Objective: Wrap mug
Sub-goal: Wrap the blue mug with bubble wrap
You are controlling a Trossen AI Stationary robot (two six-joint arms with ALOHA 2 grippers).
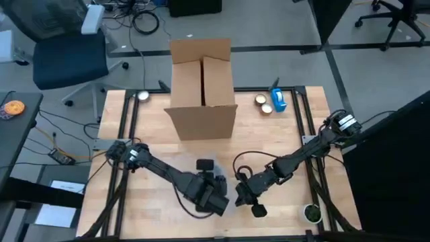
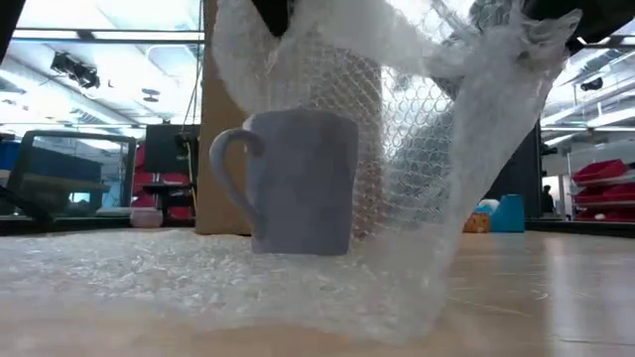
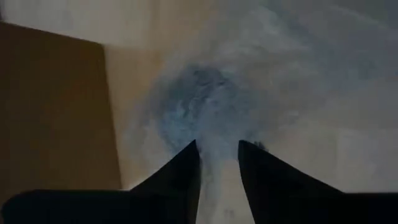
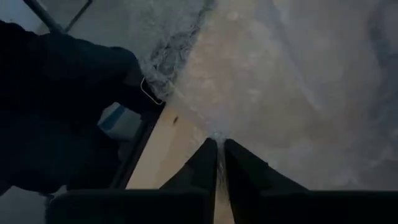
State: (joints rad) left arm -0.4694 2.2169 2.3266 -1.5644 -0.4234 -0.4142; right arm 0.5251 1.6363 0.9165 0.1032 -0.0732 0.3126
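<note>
Clearly, low in the high view's centre, the right gripper [image 4: 219, 149] pinches the bubble wrap [image 2: 437, 149] and the left gripper [image 3: 217, 155] is narrowly open. Lifting evenly should drape it over the mug [image 2: 298, 183], which stands centre frame in the low view before the cardboard box [image 1: 201, 84].

The mug [image 2: 303, 183] was a pale lavender-grey, plain, with no print. The bubble wrap [image 2: 437, 149] was clear to milky white, patterned all over with small round bubbles like a honeycomb. Through it, in the left wrist view, a bluish smudge [image 3: 199, 106] showed, probably the mug. The cardboard box [image 1: 201, 87] was plain tan-brown. The table [image 1: 289, 138] was light wood with a fine board grain, framed in black rails. Both arms were black, the right gripper [image 4: 219, 149] with dark fingers. A bright blue object [image 1: 277, 99] stood beside two round tins [image 1: 263, 103] with brassy tops.
</note>
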